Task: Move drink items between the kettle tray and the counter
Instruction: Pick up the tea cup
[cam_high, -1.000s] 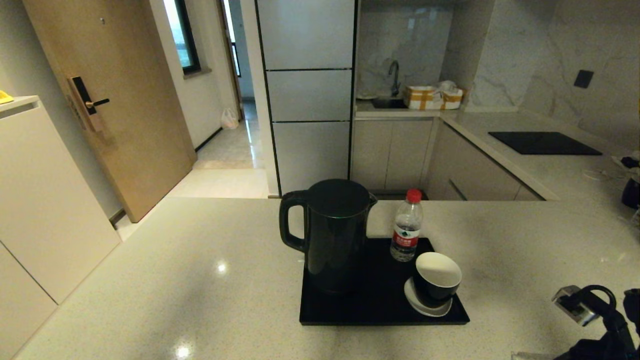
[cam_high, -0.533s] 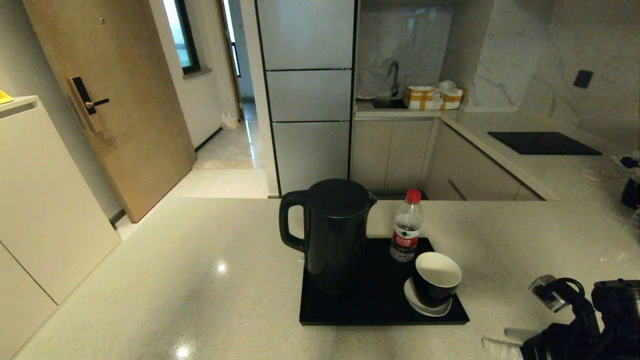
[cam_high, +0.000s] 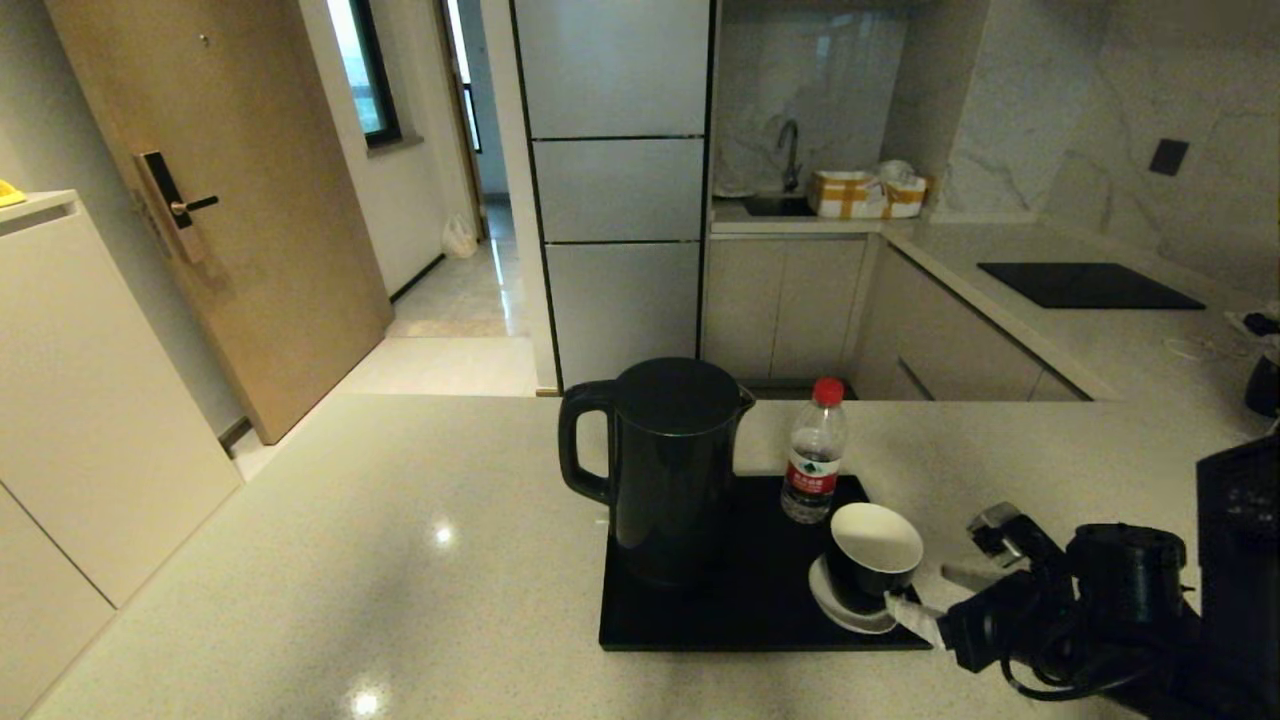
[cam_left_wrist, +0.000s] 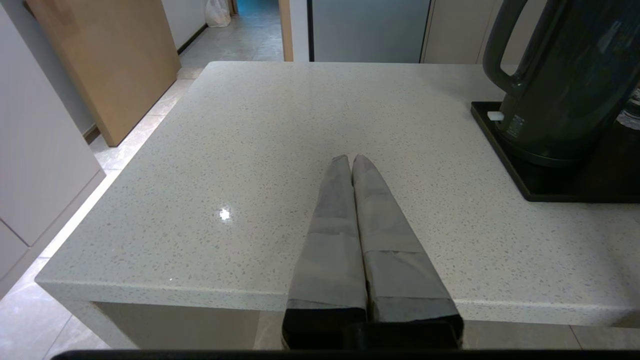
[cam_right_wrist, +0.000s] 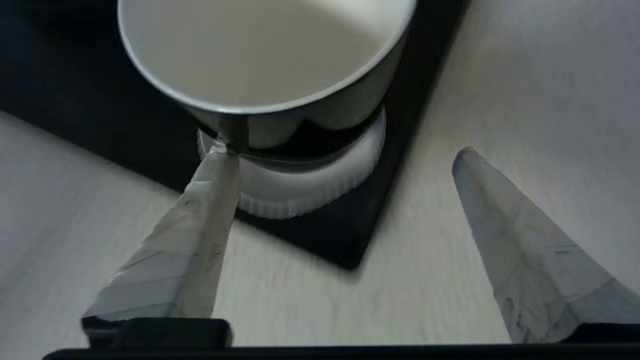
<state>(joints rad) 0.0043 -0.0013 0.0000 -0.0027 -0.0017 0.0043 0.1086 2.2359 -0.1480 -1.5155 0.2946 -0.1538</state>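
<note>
A tall black kettle (cam_high: 665, 470) stands on the left of the black kettle tray (cam_high: 760, 570), which lies on the beige counter (cam_high: 400, 560). Behind the cup on the tray stands a clear bottle (cam_high: 815, 465) with a red cap. The black cup (cam_high: 875, 550) sits on a white saucer (cam_high: 850, 612) at the tray's near right corner. My right gripper (cam_high: 928, 593) is open just right of the cup; in its wrist view one finger (cam_right_wrist: 215, 170) touches the cup (cam_right_wrist: 265, 65) low on its wall, the other is over bare counter. My left gripper (cam_left_wrist: 350, 160) is shut and empty, over the counter left of the kettle (cam_left_wrist: 565, 75).
A black glass cooktop (cam_high: 1088, 285) lies on the far right worktop. A sink tap (cam_high: 790, 150) and yellow-striped boxes (cam_high: 865, 195) are at the back. A white cabinet (cam_high: 80, 400) stands left of the counter. The counter's near edge (cam_left_wrist: 175, 290) runs just under the left gripper.
My right arm has swung in from the lower right corner, leftward and forward, until its open fingers reach the cup. The kettle, bottle and cup have stayed put.
</note>
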